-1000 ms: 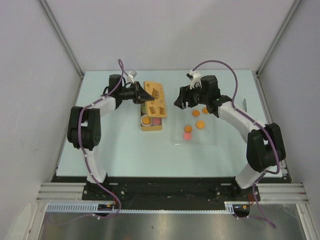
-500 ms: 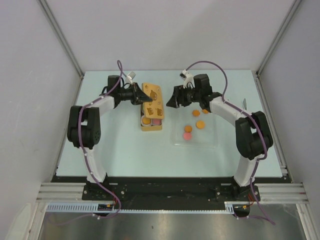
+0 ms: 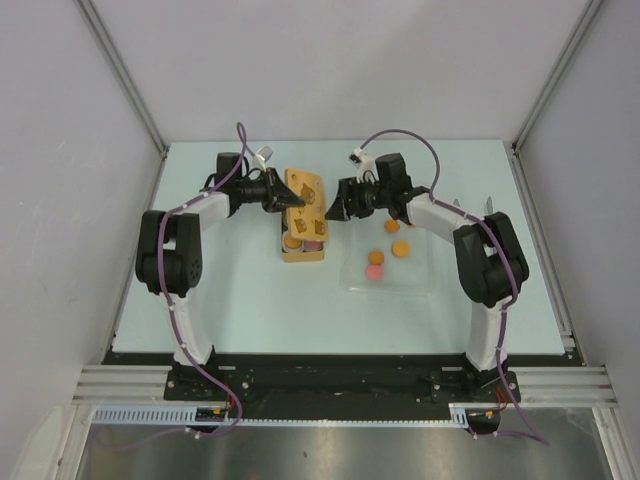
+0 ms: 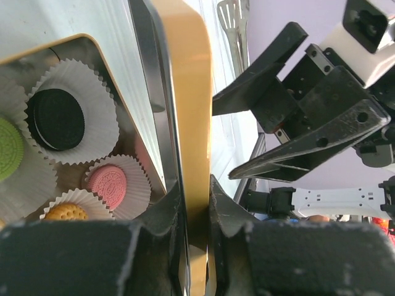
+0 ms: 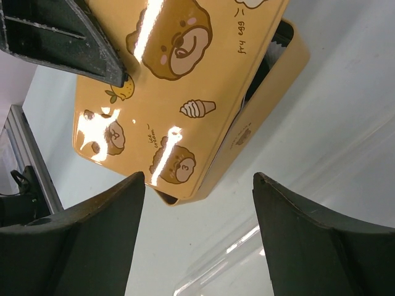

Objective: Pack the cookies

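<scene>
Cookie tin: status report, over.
Left gripper shut on lid, tilted over the tin. Right gripper open beside the lid. Some cookies loose on clear tray, others cupped in tin. Lid partly covers opening.

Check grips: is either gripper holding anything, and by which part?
The left gripper is shut on the yellow lid, pinching it by its edge. The right gripper is open next to the lid and holds nothing.
</scene>
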Controlling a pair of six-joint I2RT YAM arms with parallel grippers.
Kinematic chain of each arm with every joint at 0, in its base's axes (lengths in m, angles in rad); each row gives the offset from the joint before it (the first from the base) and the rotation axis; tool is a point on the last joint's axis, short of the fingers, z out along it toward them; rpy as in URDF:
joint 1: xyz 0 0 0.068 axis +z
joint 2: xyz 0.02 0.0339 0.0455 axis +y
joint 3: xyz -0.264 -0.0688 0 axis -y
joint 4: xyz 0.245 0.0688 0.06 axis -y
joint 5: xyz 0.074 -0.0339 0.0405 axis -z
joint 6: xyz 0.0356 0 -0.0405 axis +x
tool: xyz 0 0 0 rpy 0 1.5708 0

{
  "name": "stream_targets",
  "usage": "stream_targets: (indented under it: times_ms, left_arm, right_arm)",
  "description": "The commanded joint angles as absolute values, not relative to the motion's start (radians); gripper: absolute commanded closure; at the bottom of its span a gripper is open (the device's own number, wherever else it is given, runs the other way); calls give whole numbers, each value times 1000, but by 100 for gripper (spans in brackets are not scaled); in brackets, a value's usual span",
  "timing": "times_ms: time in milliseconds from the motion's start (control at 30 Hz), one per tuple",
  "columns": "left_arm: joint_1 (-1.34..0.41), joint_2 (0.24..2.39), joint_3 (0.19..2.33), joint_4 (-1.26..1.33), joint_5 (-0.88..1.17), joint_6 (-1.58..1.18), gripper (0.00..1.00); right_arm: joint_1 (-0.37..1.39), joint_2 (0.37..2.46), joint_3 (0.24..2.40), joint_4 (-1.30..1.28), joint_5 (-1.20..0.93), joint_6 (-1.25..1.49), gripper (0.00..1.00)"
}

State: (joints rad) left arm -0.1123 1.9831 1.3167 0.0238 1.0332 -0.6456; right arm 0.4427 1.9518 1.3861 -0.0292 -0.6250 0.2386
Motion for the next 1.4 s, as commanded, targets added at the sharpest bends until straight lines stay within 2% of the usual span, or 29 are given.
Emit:
stream_targets:
  times_ms: [0, 533, 767, 1367]
  left_arm:
    - [-101, 1990, 1315, 25, 1068, -614, 86]
    - [-92, 1994, 1296, -35, 1057, -565, 85]
    - [-89, 1997, 1295, -49, 1046, -549, 77]
    - [-77, 2008, 1299, -72, 1028, -520, 71]
  right_arm:
    - [449, 1986, 1443, 28, -672, 262, 25]
    - [468, 2091, 1491, 83, -747, 301, 23]
    - [480, 2098, 1491, 95, -755, 308, 23]
    - [489, 2125, 1496, 86, -772, 301, 24]
